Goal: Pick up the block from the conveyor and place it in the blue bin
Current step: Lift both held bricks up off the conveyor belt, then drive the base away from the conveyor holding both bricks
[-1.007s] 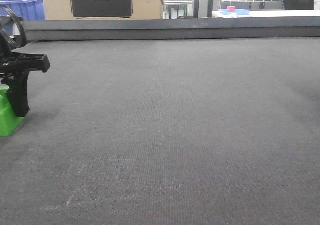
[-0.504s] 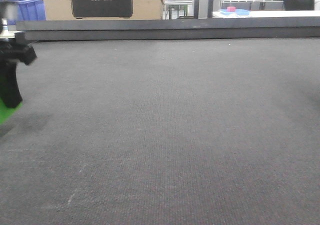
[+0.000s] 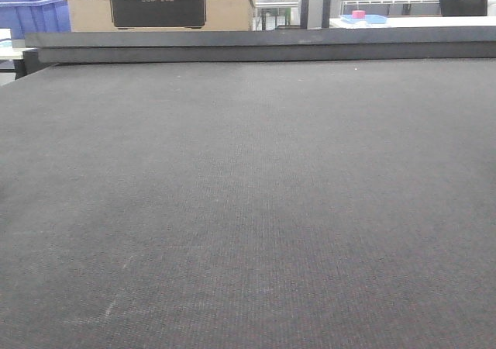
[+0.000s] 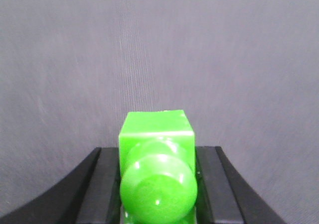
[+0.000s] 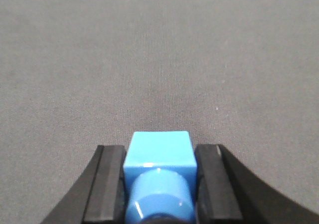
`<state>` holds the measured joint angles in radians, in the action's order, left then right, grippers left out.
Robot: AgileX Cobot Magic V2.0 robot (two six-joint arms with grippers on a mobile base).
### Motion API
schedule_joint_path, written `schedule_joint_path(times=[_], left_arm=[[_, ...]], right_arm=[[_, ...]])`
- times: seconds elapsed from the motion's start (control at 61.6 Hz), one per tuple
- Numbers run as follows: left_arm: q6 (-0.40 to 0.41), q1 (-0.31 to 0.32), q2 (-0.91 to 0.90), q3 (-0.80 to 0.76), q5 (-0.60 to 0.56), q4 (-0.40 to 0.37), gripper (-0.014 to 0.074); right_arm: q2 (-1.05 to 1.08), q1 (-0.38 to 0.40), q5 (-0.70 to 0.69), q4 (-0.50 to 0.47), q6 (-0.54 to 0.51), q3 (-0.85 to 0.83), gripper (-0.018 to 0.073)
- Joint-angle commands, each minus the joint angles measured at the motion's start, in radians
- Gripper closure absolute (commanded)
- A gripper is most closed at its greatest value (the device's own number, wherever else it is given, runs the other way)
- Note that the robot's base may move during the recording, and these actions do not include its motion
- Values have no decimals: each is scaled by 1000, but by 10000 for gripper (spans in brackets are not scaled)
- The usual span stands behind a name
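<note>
Carrying step, I judge: left gripper (image 4: 157, 154) jaws pinch green block (image 4: 155, 129), held between them above belt (image 4: 159, 50). Right gripper (image 5: 159, 154) jaws pinch blue block (image 5: 158, 148). Next: reach blue bin (image 3: 35, 12), spread jaws over it.

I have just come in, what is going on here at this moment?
The left end effector is shut on the green block, and the right end effector is shut on a blue block, both over the conveyor. The front view shows neither arm, only the conveyor and the blue bin beyond it, far left.
</note>
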<state>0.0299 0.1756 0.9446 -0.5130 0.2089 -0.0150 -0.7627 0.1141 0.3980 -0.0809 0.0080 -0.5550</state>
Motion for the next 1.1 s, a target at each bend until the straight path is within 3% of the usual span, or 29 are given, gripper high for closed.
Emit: schedule_joint_path(times=[0.0,0.195,0.341,0.747,1.088], left_arm=[[-1,-29,-92,31,-56,-8,707],[-1,-150,-265,35,-55,-8,707],[-1,-200,-379,35,-11,-8,707],[-1,-204,-623,35,-14,-6,707],[-1,-204,-672,35,-16,-6,707]], right_arm=[[80,-2,-70,16,-8,60,721],[245,-2,-70,17,-8,105,721],[349,-2,-102,17,-8,105,721],[542,-2,-159,17,-8,105,721],[546,-2,-182,37,-8,90,721]])
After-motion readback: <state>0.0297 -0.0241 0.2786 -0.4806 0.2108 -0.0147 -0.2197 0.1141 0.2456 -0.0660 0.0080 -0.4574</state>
